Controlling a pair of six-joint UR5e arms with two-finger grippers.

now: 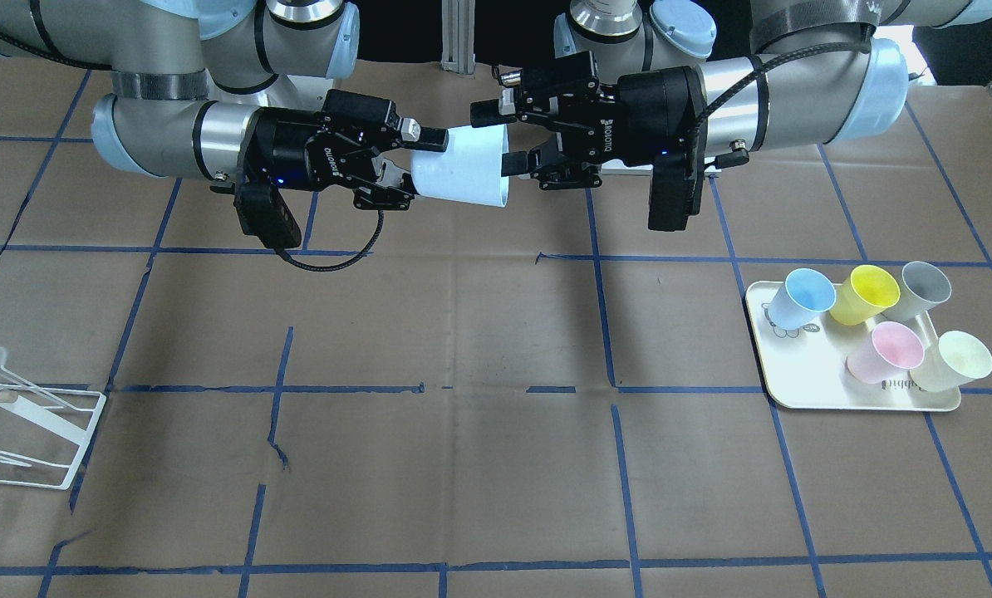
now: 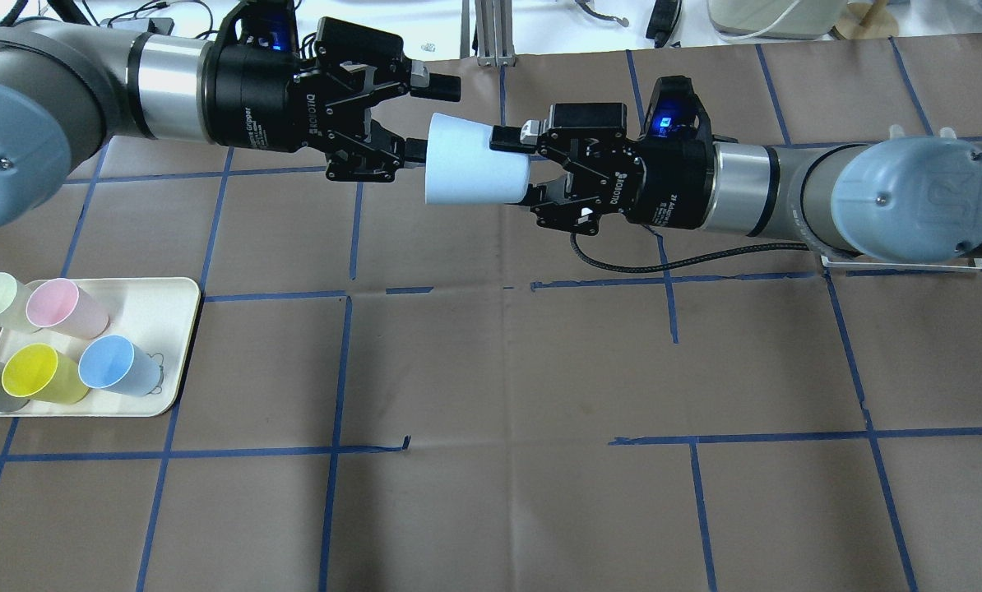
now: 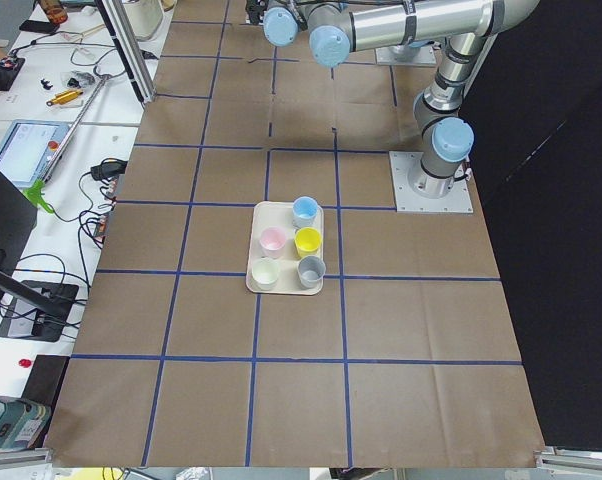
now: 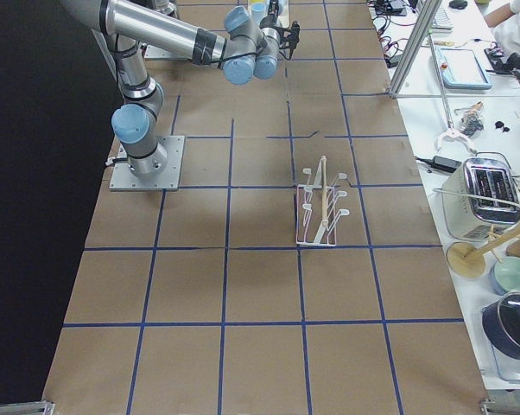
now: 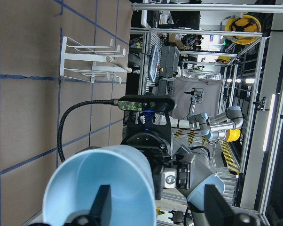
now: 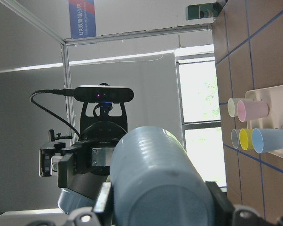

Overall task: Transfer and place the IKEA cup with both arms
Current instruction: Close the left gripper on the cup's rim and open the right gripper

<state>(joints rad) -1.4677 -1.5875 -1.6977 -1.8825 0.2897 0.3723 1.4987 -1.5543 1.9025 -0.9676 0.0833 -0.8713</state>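
Toward the bench's left end, your tray (image 2: 155, 316) carried five other cups (image 2: 67, 306), upright and out of play.

Over the middle of the bench, about midway between its two ends and well above its surface, your left claw (image 2: 432, 119) stood wide. The left wrist view showed one finger inside the mouth of the cup (image 2: 474, 160) and the other outside, apart from the wall. It straddled the rim without pinching.

The cup lay on its side in the air, mouth toward the left claw and base toward the right. I judged that attitude deliberate: it offers each claw its own end, so both can reach it without fouling.

Your right claw (image 2: 516, 167) was closed on the base end, a finger touching on either side. With the left slack, I judged that it alone bore the cup.

Toward the right end stood the rack (image 4: 320, 207). With the tray at the opposite end, this suggests the cup was bound leftward. Confirm that the left grip is firm before you draw the right claw off the base.
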